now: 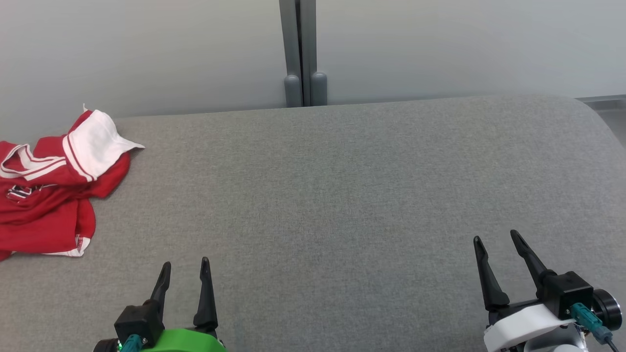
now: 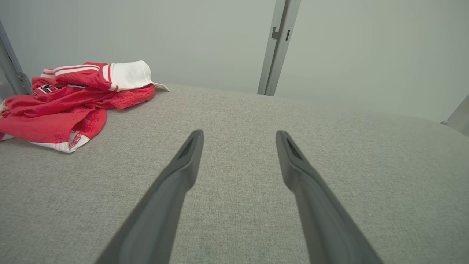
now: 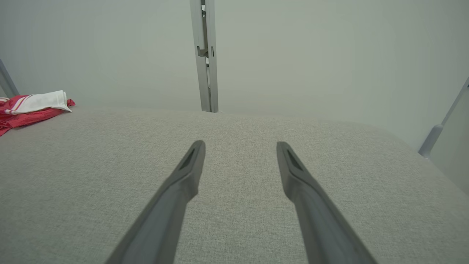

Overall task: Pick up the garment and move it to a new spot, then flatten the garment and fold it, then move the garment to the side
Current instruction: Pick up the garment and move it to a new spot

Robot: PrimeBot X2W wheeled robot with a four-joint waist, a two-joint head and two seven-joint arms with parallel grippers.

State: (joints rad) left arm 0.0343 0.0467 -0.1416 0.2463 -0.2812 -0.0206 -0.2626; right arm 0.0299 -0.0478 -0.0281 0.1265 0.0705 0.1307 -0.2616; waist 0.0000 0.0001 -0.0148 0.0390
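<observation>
The garment (image 1: 46,195) is a red jersey with white sleeve and striped trim, crumpled in a heap at the far left of the grey padded table (image 1: 318,195). It also lies at the upper left in the left wrist view as the garment (image 2: 69,102), and as a small red and white patch, the garment (image 3: 29,108), at the left edge of the right wrist view. My left gripper (image 1: 186,266) stands open near the front edge, to the right of and nearer than the heap, holding nothing. My right gripper (image 1: 496,239) is open at the front right, far from the jersey.
A pale wall with a grey vertical post (image 1: 303,54) stands behind the table's far edge. The table's right end curves away at the rounded corner (image 1: 596,117). Bare grey fabric stretches between the two grippers and across the middle.
</observation>
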